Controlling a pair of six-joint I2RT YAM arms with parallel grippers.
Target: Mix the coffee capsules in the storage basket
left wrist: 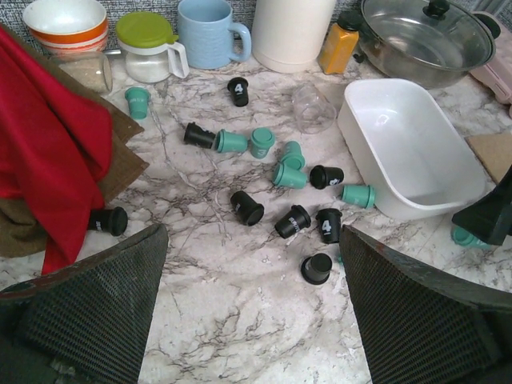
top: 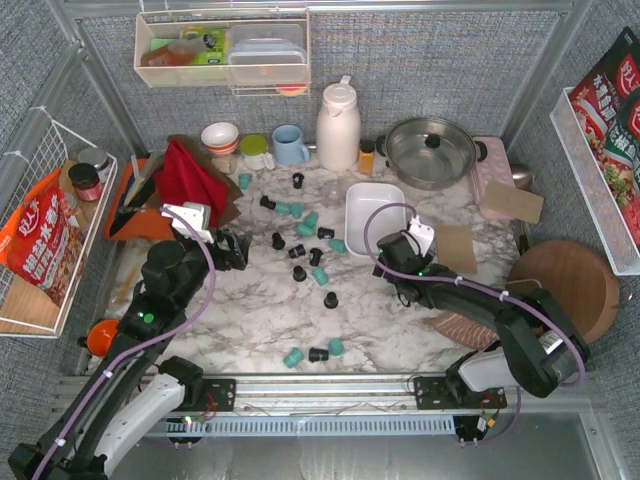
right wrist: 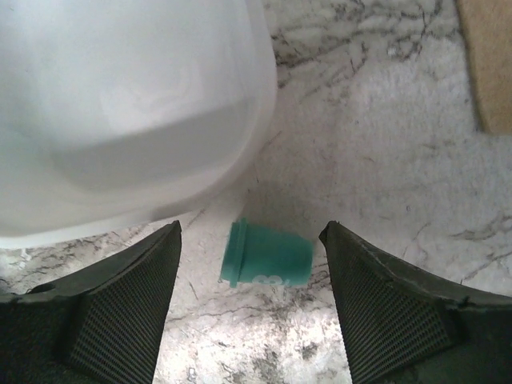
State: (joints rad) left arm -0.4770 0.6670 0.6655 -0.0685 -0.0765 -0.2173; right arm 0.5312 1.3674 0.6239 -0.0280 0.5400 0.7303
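Straddling a single teal capsule (right wrist: 268, 256), the right tool (right wrist: 250, 240) hangs low over the worktop (left wrist: 240, 320) with its jaws spread fairly wide, one finger to each side of the pod and neither yet touching it. The capsule lies on its side just beside the near corner of the storage basket (left wrist: 416, 152), apart from the wall, with its flanged end towards the left finger. That lie probably explains the approach: the fingers can close along the pod's length and lift it over the low rim next to it. The basket itself sits right of the worktop's middle and looks empty, showing only its bare white floor. The coffee capsules (left wrist: 293, 222) are all outside it, green and black ones scattered over the marble to its left, some upright and some tipped over, with a few more near the front edge. By my reading the task is at its start, since nothing can be mixed until the pods are gathered in. The left tool (left wrist: 254, 240) hovers above the left part of the worktop with its jaws at full width and nothing between them, near the red cloth (left wrist: 56, 136). It faces the main scatter, seemingly ready to take pods from that side while the right arm works beside the basket.
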